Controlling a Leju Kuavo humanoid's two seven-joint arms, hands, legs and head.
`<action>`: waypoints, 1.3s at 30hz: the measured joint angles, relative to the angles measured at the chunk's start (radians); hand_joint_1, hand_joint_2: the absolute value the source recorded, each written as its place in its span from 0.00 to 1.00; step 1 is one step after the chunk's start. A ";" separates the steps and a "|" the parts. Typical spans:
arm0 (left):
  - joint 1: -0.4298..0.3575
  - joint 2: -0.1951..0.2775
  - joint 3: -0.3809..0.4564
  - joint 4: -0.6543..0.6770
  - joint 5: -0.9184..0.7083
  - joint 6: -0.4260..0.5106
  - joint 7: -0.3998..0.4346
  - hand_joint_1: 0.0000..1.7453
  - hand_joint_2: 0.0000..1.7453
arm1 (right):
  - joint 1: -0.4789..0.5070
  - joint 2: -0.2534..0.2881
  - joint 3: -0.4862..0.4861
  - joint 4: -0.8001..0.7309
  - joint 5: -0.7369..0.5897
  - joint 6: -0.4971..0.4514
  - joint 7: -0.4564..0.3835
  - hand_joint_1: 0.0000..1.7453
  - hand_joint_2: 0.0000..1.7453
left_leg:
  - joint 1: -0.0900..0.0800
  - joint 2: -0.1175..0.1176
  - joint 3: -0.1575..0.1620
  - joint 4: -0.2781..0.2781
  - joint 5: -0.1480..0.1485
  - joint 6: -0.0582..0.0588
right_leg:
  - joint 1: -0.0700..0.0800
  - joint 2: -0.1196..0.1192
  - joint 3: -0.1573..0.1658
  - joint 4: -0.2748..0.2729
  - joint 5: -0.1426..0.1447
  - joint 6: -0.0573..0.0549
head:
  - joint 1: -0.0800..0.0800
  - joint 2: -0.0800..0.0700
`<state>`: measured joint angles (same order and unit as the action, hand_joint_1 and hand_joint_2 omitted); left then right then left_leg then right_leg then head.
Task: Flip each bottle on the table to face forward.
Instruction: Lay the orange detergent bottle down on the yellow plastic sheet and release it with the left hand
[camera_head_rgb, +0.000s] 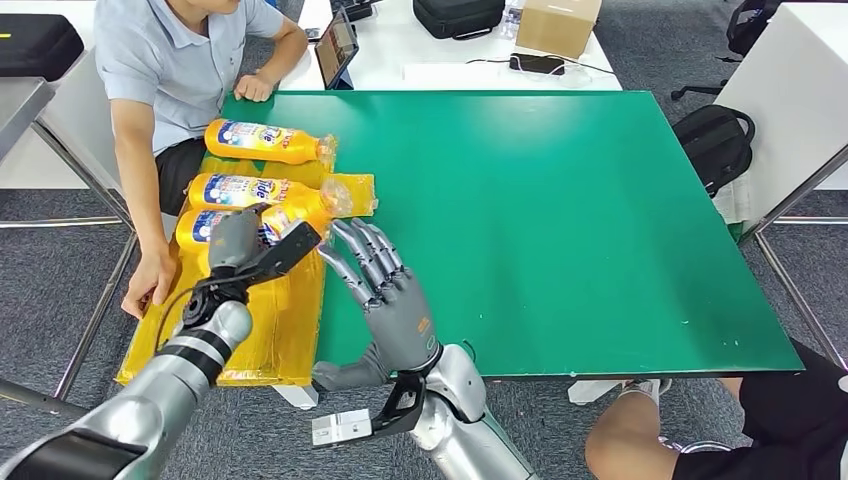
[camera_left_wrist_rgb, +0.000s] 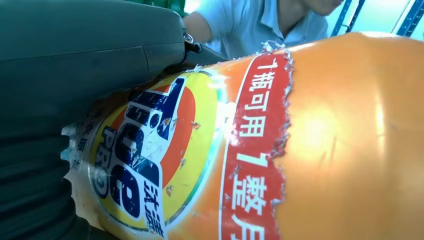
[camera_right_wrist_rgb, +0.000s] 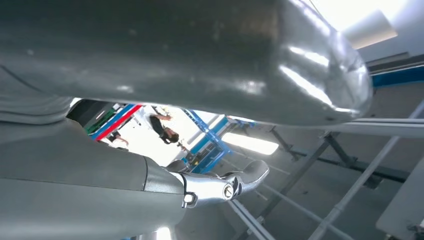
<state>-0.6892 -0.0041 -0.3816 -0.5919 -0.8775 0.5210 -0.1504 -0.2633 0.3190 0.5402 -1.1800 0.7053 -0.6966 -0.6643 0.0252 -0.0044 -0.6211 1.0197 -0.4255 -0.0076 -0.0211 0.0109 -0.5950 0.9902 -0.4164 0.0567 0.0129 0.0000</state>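
At the far left edge of the green table (camera_head_rgb: 600, 230), a person in a light blue shirt (camera_head_rgb: 165, 70) is seated, with one hand rested on a yellow plastic sheet (camera_head_rgb: 270, 320) spread over the table's left side. Three orange detergent bottles are laid on their sides on that sheet, one behind another: the far bottle (camera_head_rgb: 262, 141), the middle bottle (camera_head_rgb: 250, 192), and the near bottle (camera_head_rgb: 195, 228). A bottle is partly covered by the left hand (camera_head_rgb: 240, 245); from the left wrist view its torn blue and yellow label (camera_left_wrist_rgb: 150, 165) is seen pressed close against the hand, though whether it is firmly gripped or held up cannot be told for certain. Just right of the sheet, the right hand (camera_head_rgb: 385, 295) is held above the green surface with fingers pointing upward and spread apart, nothing held in it.
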 joint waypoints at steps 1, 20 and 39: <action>-0.011 0.005 -0.008 0.017 -0.002 0.001 0.003 1.00 1.00 | -0.001 0.000 0.004 0.002 0.000 0.000 0.000 0.00 0.00 | 0.000 0.000 0.000 0.000 0.000 0.000 | 0.000 0.000 0.000 0.000 0.000 0.000 | 0.000 0.000; -0.081 0.045 -0.079 0.146 -0.124 -0.160 0.009 1.00 1.00 | -0.007 -0.008 0.049 0.026 -0.066 0.000 0.000 0.00 0.00 | 0.000 0.000 0.000 0.000 0.000 0.000 | 0.000 0.000 0.000 0.000 0.000 0.000 | 0.000 0.000; -0.097 0.279 -0.114 -0.014 -0.079 -0.659 -0.231 0.92 1.00 | -0.023 -0.069 0.110 0.002 -0.241 0.000 0.000 0.00 0.00 | 0.003 0.000 0.000 0.000 0.002 -0.003 | 0.002 0.000 -0.002 0.003 0.000 -0.001 | 0.000 0.000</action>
<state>-0.7860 0.2750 -0.4959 -0.6059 -0.9569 -0.1382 -0.3814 -0.2868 0.2499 0.6499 -1.1783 0.4640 -0.6966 -0.6645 0.0277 -0.0041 -0.6213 1.0197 -0.4234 -0.0109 -0.0193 0.0113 -0.5968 0.9929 -0.4163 0.0561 0.0132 0.0000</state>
